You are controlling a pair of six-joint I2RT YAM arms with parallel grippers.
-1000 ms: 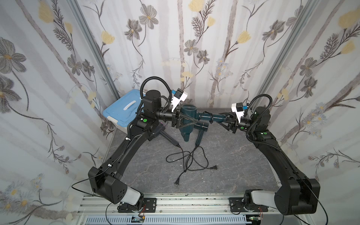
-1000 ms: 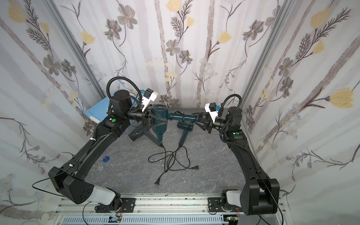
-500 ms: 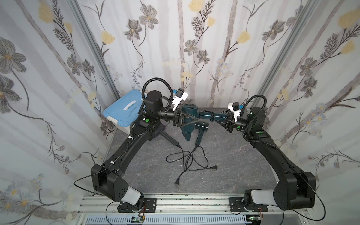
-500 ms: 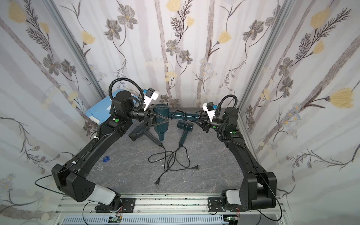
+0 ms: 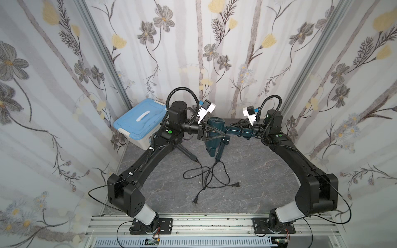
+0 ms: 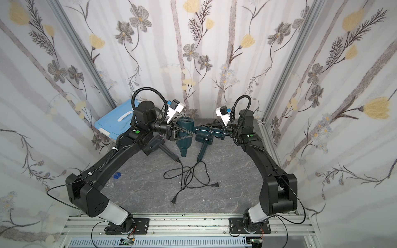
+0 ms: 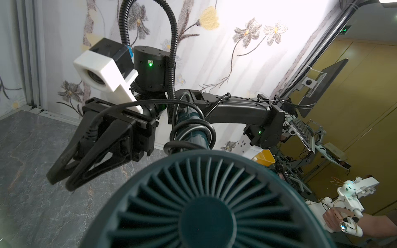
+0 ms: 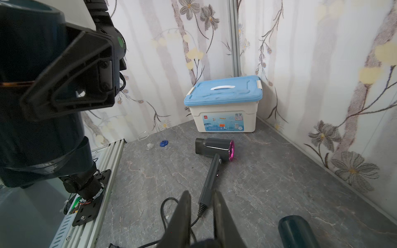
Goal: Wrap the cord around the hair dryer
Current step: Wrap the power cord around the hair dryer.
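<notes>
My left gripper [image 5: 223, 134] is shut on the barrel of a teal hair dryer [image 5: 211, 128], held above the table near the back wall. The dryer's rear grille [image 7: 206, 204] hides the left jaws in the left wrist view. Its handle [image 5: 238, 131] points toward my right arm. The black cord [image 7: 191, 133] is coiled around that handle, and its free end runs into my right gripper [image 7: 61, 180]. The right gripper's fingers [image 8: 184, 206] stand narrowly apart, pinching the cord deep between them.
A second teal dryer [image 5: 222, 143] and a grey dryer with a pink rim [image 8: 214, 148] lie on the table. Their tangled cords and plugs [image 5: 210, 178] are spread mid-table. A blue-lidded box [image 5: 139, 124] fills the back left corner. A small blue piece [image 6: 117, 175] lies near the left arm.
My right gripper's jaws have narrowed onto the cord, and that arm has shifted back toward the wall beside the handle. The left gripper has kept its hold on the dryer.
</notes>
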